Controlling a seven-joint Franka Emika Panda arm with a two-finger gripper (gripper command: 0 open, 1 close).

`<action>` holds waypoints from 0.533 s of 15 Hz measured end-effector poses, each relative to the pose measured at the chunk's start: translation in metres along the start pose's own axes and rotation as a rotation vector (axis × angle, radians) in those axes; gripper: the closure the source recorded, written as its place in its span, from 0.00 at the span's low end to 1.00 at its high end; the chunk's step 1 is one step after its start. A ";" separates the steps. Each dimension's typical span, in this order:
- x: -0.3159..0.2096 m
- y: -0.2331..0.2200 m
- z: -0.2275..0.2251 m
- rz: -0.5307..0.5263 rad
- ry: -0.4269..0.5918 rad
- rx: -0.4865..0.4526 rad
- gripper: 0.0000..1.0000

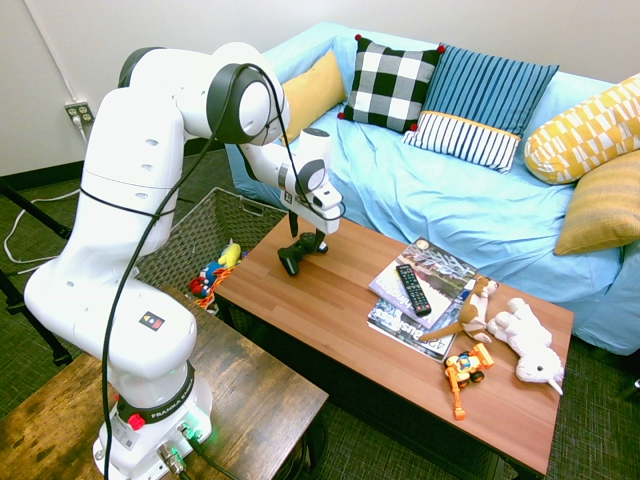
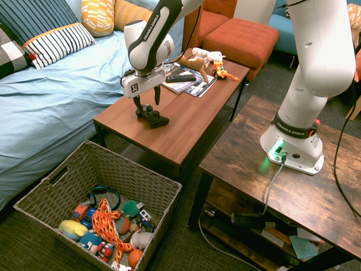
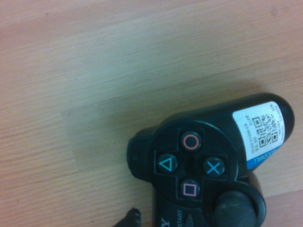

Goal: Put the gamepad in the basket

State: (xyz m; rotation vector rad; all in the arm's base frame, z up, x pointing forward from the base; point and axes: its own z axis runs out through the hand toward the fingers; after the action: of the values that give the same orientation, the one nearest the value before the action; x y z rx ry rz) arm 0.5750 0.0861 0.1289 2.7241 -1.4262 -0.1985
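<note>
End effector (image 2: 147, 107) wide open above black gamepad (image 2: 152, 116)

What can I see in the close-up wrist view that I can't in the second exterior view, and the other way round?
Only the wrist view shows the white code sticker and readable button symbols. Only the second exterior view shows the basket of toys, the remote and the sofa. Both show the black gamepad on the wooden table.
</note>
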 end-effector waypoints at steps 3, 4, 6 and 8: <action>-0.002 0.001 0.009 -0.002 -0.005 -0.014 0.00; -0.002 0.002 0.012 0.000 -0.008 -0.019 0.00; -0.002 0.003 0.018 0.003 -0.012 -0.027 0.00; -0.002 0.003 0.025 0.008 -0.020 -0.033 1.00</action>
State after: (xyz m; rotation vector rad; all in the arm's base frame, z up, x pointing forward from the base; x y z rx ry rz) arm 0.5677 0.0865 0.1049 2.6978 -1.4255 -0.2477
